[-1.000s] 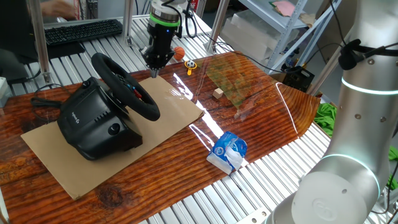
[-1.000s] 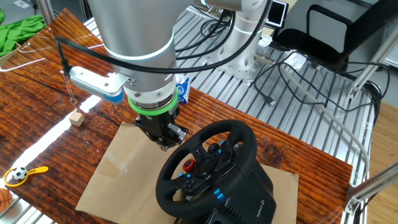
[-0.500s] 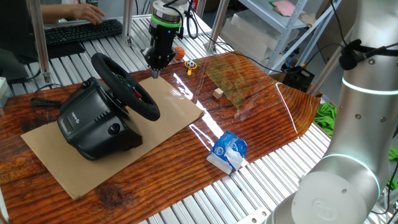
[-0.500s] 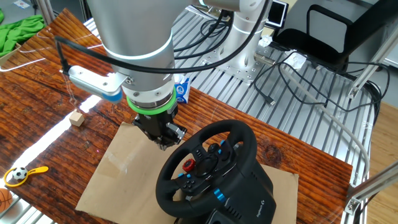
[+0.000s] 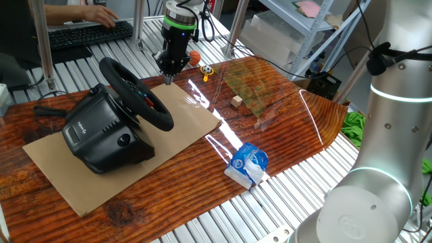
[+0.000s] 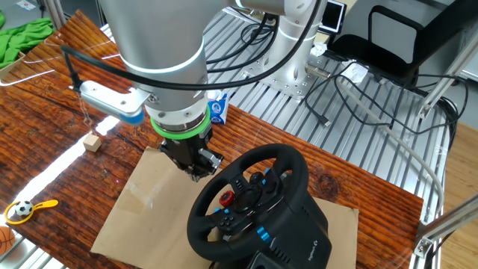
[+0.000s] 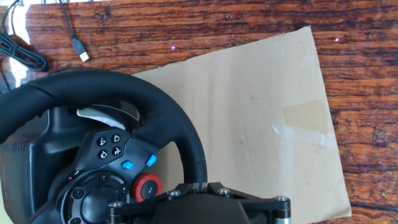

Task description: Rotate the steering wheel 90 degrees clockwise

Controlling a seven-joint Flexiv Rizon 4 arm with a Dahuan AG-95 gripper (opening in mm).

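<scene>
The fingers (image 5: 167,76) hang just beside the steering wheel (image 6: 250,202) rim, above the cardboard sheet (image 7: 261,106) on the table (image 5: 283,128). The fingers are closed.

A robotics lab: metal shelving (image 5: 304,34), loose cables (image 6: 351,90), and a slatted aluminium bench (image 6: 358,142).

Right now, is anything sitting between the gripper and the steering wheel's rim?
Nothing visible. The gripper hangs just beside the steering wheel rim, over bare cardboard sheet; the gap between them shows only cardboard.
</scene>
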